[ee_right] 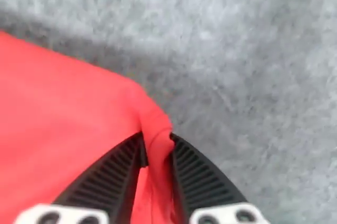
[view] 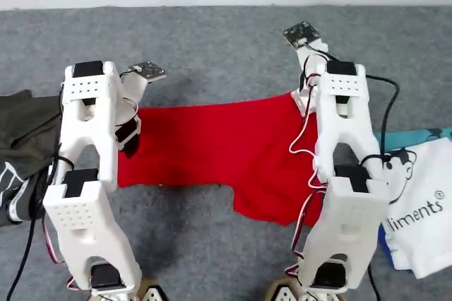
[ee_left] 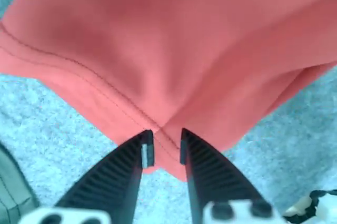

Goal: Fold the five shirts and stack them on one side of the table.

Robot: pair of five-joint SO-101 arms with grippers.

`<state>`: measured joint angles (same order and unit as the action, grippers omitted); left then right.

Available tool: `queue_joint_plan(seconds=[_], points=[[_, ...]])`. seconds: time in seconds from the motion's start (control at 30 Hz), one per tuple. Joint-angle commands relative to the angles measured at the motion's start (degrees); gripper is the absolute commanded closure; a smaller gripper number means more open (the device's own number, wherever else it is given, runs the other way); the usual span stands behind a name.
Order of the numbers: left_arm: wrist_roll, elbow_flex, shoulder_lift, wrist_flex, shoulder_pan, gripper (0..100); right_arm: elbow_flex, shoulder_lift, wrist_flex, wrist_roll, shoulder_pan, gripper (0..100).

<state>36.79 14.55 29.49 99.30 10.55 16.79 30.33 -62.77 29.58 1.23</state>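
High view has both arms stretched forward over the grey surface point(view: 212, 39), the left arm point(view: 88, 145) bent down at one end of the red shirt point(view: 212, 145) and the right arm point(view: 342, 152) at the other. The shirt lies spread across the middle between them. In the left wrist view the left claw point(ee_left: 162, 148) is nipped narrow on the shirt's stitched hem. In the right wrist view the right claw point(ee_right: 157, 150) grips a corner of the same shirt. A dark shirt point(view: 21, 124) lies at the left edge. A white shirt point(view: 424, 209) and a teal shirt point(view: 417, 136) lie at the right.
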Motion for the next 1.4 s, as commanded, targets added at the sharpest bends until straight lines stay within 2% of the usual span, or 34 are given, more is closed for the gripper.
queue_joint_plan(seconds=[0.0, 0.07, 0.17, 0.23, 0.4, 0.53, 0.6, 0.77, 0.97, 1.13, 1.3, 1.37], points=[[-0.1, 0.2, -3.5, 1.1, -0.3, 91, 2.4, 0.9, 1.6, -0.6, 0.9, 98.1], [-1.1, 0.2, -3.5, 1.1, -0.3, 91, 2.4, 1.8, -0.1, -0.4, 0.8, 94.2], [-1.5, 0.2, -3.5, 1.1, -0.2, 91, 2.7, 1.4, -5.1, -0.5, 1.6, 79.1], [-1.9, 0.2, -3.5, 1.1, -0.2, 91, 2.7, -0.8, -8.5, -0.4, 2.2, 74.2], [-11.2, 0.9, -4.9, 1.2, -0.6, 91, 2.5, -12.3, -19.7, 2.8, 3.4, 76.8], [-14.1, 1.0, -9.1, 1.2, -0.4, 91, -1.5, -19.6, -34.2, 13.3, -0.2, 77.2], [-14.1, 1.0, -11.7, 1.2, -0.3, 91, -7.5, -22.0, -36.9, 18.5, -2.3, 77.2], [-14.2, 0.8, -16.4, 1.2, -0.2, 91, -27.3, -29.8, -33.7, 26.4, -7.3, 77.2], [-19.5, 0.8, -17.8, 1.2, -0.2, 91, -50.4, -45.6, -25.3, 32.2, -11.3, 77.2], [-19.7, -1.2, -17.9, 1.1, -0.5, 91, -62.2, -56.8, -20.0, 32.9, -11.4, 77.2], [-19.7, -3.9, -18.0, 1.1, -0.6, 91, -71.9, -57.9, -9.5, 32.2, -11.4, 77.2], [-19.7, -4.4, -18.2, 1.1, -0.6, 91, -74.5, -57.9, -5.1, 29.3, -11.4, 77.2]])
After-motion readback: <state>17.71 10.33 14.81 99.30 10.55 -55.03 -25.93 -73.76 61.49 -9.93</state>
